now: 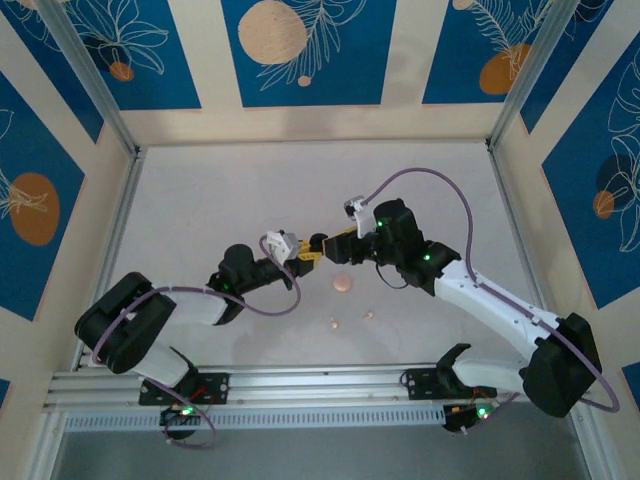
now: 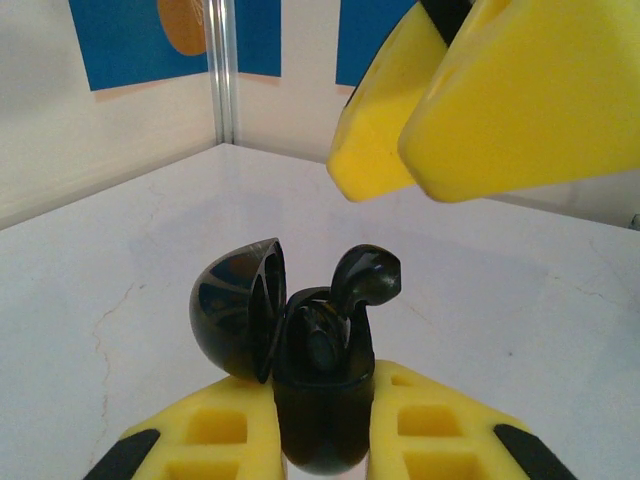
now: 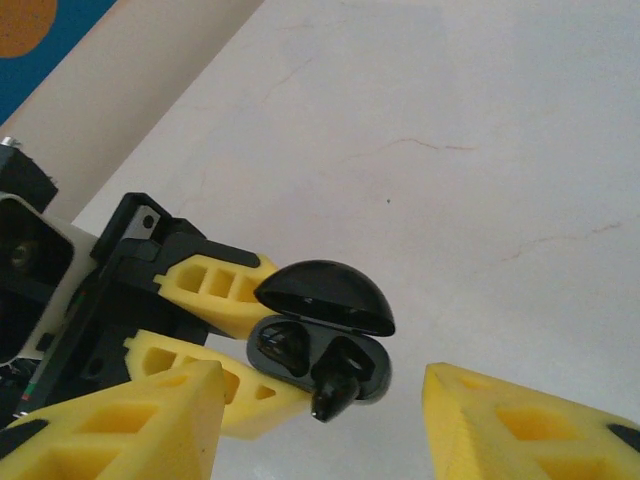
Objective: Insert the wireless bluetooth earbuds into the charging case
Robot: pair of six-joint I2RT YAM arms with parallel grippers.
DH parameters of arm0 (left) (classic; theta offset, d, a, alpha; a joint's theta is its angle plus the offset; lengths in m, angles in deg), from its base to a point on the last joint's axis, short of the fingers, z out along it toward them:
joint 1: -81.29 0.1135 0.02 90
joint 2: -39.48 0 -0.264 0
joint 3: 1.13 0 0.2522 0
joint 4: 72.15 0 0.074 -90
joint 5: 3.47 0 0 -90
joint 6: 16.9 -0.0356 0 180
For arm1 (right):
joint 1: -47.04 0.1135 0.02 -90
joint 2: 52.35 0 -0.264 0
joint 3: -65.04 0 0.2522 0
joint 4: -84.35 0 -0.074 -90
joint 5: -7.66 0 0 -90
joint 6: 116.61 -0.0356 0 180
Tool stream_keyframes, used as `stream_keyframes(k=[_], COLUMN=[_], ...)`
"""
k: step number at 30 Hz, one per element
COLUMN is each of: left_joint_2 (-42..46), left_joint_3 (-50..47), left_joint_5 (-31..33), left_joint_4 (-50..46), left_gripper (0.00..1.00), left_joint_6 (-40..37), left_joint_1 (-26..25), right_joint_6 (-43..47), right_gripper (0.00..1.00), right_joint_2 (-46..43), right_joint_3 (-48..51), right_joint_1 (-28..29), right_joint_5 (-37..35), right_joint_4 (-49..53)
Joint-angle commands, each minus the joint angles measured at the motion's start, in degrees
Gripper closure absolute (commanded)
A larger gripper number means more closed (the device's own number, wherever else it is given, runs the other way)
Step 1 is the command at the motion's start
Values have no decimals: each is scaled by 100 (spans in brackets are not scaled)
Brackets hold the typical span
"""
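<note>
A black charging case (image 2: 320, 400) with its lid (image 2: 235, 310) swung open is held off the table, and my left gripper (image 2: 322, 440) is shut on its body. One black earbud (image 2: 322, 340) sits down in its slot. A second black earbud (image 2: 365, 280) stands partly out of the other slot, head up. My right gripper (image 3: 322, 400) is open, its yellow fingers (image 3: 130, 420) on either side of the case (image 3: 375, 365) and touching neither the protruding earbud (image 3: 335, 390) nor the case. From above, both grippers meet at the case (image 1: 318, 243) in mid-table.
A round pale pink case (image 1: 342, 283) lies on the white table (image 1: 220, 200) just in front of the grippers. Two tiny pink buds (image 1: 334, 324) (image 1: 369, 315) lie nearer the arm bases. Metal frame posts and a rail (image 1: 300, 385) border the table.
</note>
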Motion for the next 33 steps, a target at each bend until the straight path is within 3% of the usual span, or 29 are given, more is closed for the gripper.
stream_keyframes(k=[1,21,28,33], left_joint_2=[149,281,334,283], left_joint_3=[56,34,-6,3], left_joint_5=[-99,-170,-491,-941], left_joint_4=[193,138,180,413], left_gripper=[83,83,83,83], left_joint_6=[-31,-40,-66,-8], left_joint_1=[-39,-40,-37,-33], right_joint_6=[-79,-211,-416,-578], right_gripper=[45,51,42,40], right_joint_2=[81,241,-157,178], right_joint_3=[61,198,741,583], right_joint_1=[-59,-444,-1049,-1361], right_joint_5=[219,447,2067,3164], right_joint_4=[32,-16,-1309,-1655])
